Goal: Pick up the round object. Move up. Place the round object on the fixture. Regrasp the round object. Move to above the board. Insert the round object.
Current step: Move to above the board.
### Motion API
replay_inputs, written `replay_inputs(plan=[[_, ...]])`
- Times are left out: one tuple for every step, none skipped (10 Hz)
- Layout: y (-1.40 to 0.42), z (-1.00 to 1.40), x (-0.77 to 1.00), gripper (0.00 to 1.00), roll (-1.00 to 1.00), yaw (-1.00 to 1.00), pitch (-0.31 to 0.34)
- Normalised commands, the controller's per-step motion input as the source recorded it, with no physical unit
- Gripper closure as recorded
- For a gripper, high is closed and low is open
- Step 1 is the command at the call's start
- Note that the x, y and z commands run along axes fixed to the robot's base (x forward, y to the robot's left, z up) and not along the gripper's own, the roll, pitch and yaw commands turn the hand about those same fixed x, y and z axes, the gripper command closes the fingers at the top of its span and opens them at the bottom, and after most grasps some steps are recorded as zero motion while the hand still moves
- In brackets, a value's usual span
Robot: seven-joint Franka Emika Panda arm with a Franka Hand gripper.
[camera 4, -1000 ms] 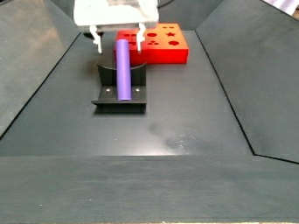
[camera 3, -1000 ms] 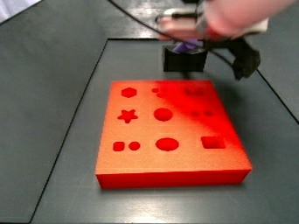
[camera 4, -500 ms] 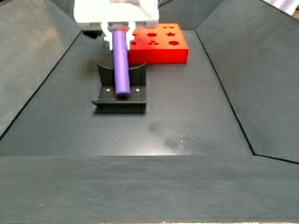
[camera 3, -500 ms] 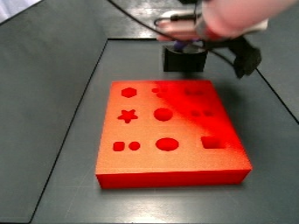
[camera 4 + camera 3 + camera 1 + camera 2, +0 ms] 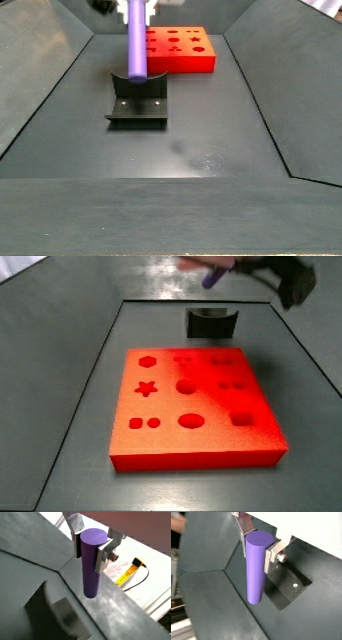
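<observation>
My gripper is shut on the top end of the round object, a slim purple peg that hangs aslant between the silver fingers. Both wrist views show this grip; the peg fills the gap between the plates. In a side view the peg hangs just above the fixture, with its lower end clear of the notch. The gripper is mostly cut off by the frame's edge there. The orange-red board lies behind the fixture. In a side view the gripper is blurred above the fixture.
The board, with its darker cut-out holes, lies on the dark floor in front of the fixture. The fixture's base plate with a screw shows under the peg. Raised dark walls border the floor on both sides.
The gripper came down over the peg as it lay aslant in the fixture, shut on its top end and lifted it. The gripper has risen almost out of both side views.
</observation>
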Motion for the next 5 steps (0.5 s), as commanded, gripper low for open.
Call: replay_inputs(plan=[[0.01, 0.78, -0.10, 1.00, 0.02, -0.27, -0.145], [0.01, 0.56, -0.08, 1.00, 0.01, -0.28, -0.092], [0.02, 0.34, -0.06, 1.00, 0.00, -0.27, -0.038], [0.02, 0.08, -0.04, 1.00, 0.00, -0.24, 0.027], [0.02, 0.03, -0.01, 1.00, 0.01, -0.21, 0.060]])
